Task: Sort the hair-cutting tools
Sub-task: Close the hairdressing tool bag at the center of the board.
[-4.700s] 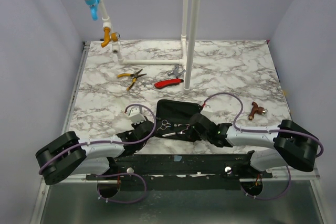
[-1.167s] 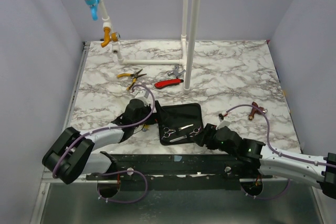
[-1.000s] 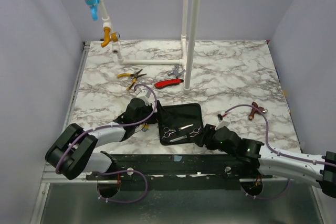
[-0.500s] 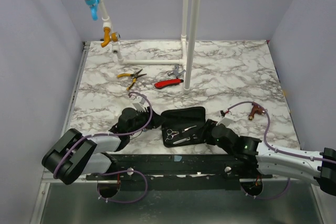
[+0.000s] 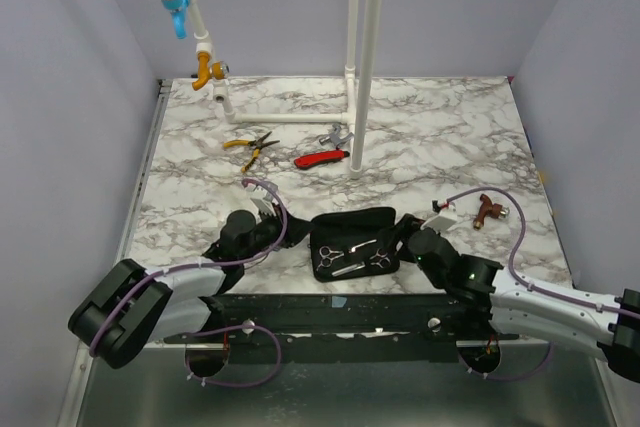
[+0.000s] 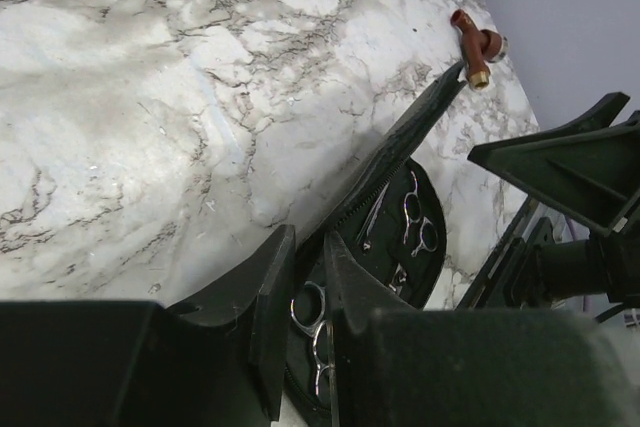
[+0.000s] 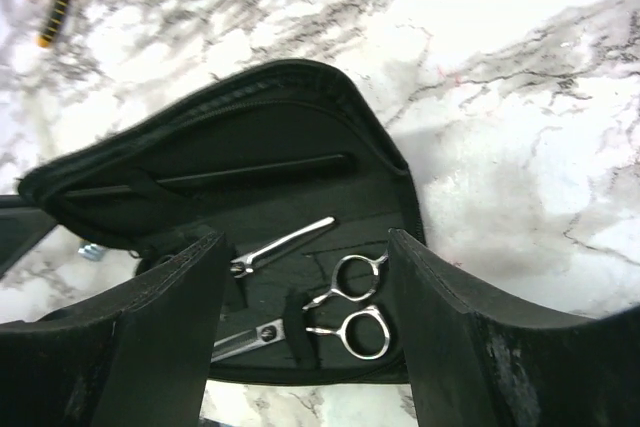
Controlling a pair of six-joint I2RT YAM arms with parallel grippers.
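Left wrist view: my left claw [image 6: 308, 247] pinches the raised flap of the black case [image 6: 400, 147], I reckon to keep it open. My right claw [image 7: 305, 242] hangs spread over the scissors [image 7: 345, 302] and comb [image 7: 250, 172] inside, low centre on the bench [image 5: 450, 147], seemingly ready to pick.

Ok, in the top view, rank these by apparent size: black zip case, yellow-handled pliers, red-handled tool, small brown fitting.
Largest: the black fabric zip case.
Next: the yellow-handled pliers and the red-handled tool look about the same length, so no ranking between them.
Smallest: the small brown metal fitting.
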